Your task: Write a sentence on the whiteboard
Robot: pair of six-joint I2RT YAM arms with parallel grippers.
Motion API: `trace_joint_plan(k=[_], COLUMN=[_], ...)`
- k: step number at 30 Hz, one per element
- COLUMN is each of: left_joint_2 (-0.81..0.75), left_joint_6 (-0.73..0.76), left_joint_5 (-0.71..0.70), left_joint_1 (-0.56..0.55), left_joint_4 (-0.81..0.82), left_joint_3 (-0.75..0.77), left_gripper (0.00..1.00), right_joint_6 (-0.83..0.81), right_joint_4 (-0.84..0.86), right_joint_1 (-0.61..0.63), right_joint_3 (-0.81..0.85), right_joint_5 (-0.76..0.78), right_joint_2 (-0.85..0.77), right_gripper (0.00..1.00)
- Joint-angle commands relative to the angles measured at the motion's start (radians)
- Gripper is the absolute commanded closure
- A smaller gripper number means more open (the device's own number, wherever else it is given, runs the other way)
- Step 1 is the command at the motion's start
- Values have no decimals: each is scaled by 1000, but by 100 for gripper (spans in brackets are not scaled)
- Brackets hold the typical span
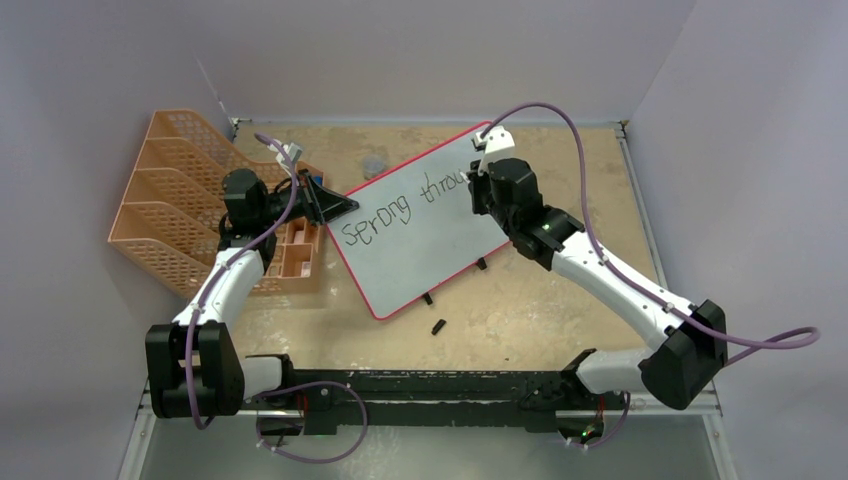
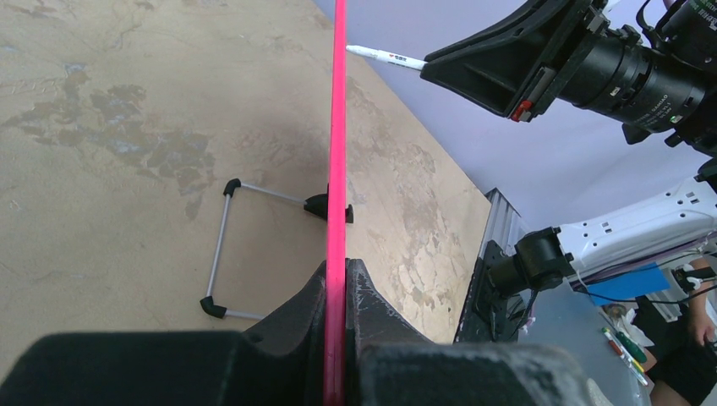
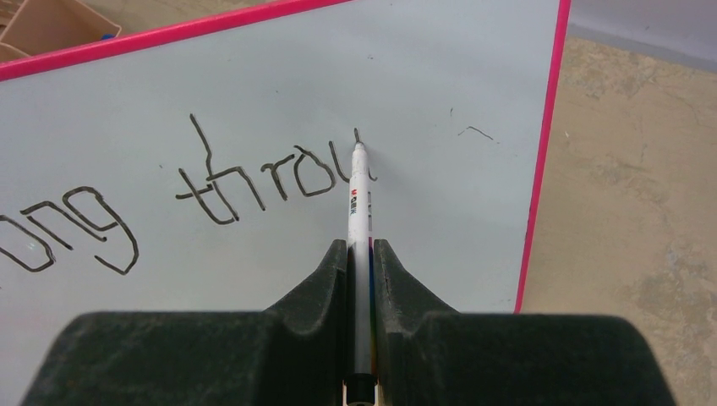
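Observation:
The whiteboard [image 1: 420, 235], pale with a red-pink frame, lies tilted across the middle of the table. Black handwriting on it [image 1: 405, 212] reads "Serong throu". My left gripper [image 1: 340, 207] is shut on the board's left edge; in the left wrist view the pink frame [image 2: 338, 152] runs straight up from between the closed jaws [image 2: 336, 271]. My right gripper [image 3: 361, 249] is shut on a white marker [image 3: 359, 199], whose tip touches the board at the end of "throu" [image 3: 254, 182]. In the top view the right gripper [image 1: 480, 185] hangs over the board's upper right part.
An orange mesh file rack [image 1: 180, 200] stands at the left, behind the left arm. A small black piece [image 1: 437, 326] lies on the table in front of the board. A wire stand [image 2: 221, 249] rests on the tabletop under the board. Walls close in on three sides.

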Motion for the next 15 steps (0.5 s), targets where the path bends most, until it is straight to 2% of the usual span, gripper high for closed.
trace_joint_plan(k=[1, 15], left_joint_2=[4, 7], left_joint_6=[40, 38], left_joint_5=[54, 54], left_joint_1=[-25, -25], left_joint_4=[-21, -20], left_joint_3=[16, 16], left_gripper=[100, 100], right_joint_6=[11, 11], right_joint_4=[-21, -18], right_joint_1=[-6, -8], right_joint_3=[3, -10], right_joint_5=[-8, 30], right_joint_2=[-29, -64], right_gripper=[100, 100])
